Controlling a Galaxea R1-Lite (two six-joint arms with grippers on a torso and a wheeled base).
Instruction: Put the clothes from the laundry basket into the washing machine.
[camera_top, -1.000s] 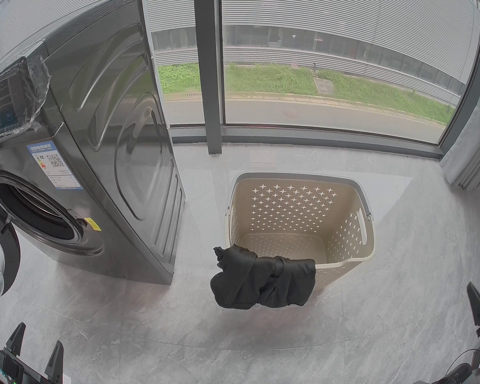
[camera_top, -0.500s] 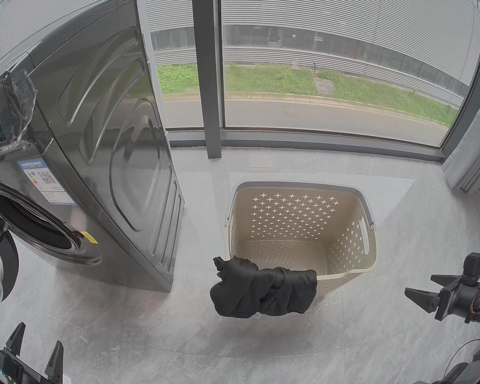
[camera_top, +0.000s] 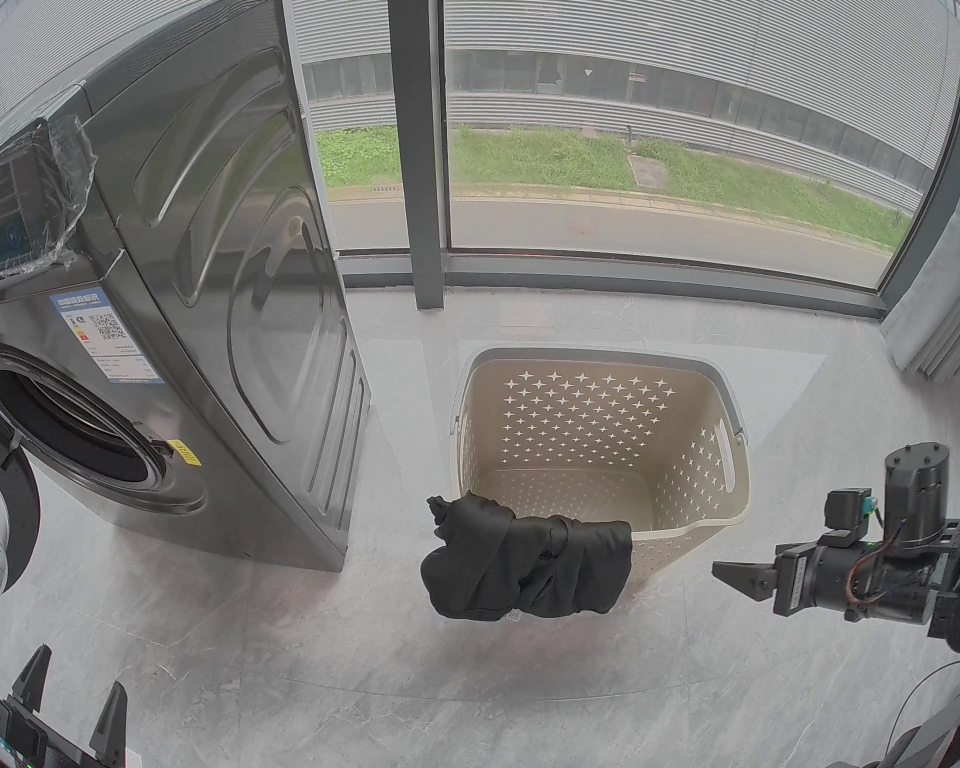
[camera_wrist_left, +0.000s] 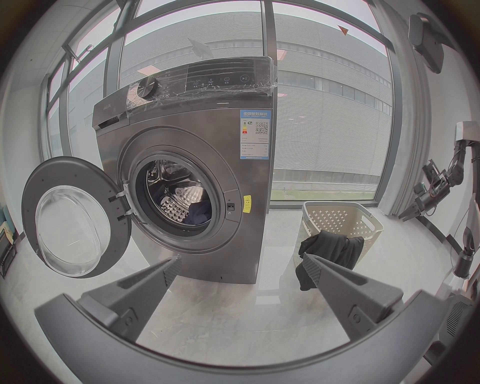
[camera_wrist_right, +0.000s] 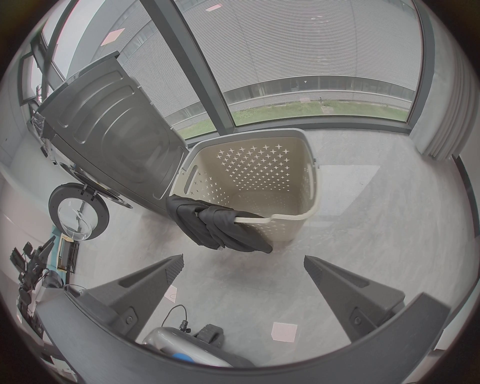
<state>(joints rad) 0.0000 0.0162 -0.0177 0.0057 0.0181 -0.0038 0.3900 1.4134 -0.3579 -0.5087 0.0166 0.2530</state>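
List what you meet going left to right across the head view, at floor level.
Washing machine → black garment, draped over the near rim of the laundry basket → right gripper, open.

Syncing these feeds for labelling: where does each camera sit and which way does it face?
Head view: high on the robot, looking down at laundry basket and washing machine; left hand and right hand low at the sides.
Left wrist view: low, facing the machine's open door; own fingers in front.
Right wrist view: angled down at the basket; own fingers in front.
Shared: all three show the black garment on the basket's rim.
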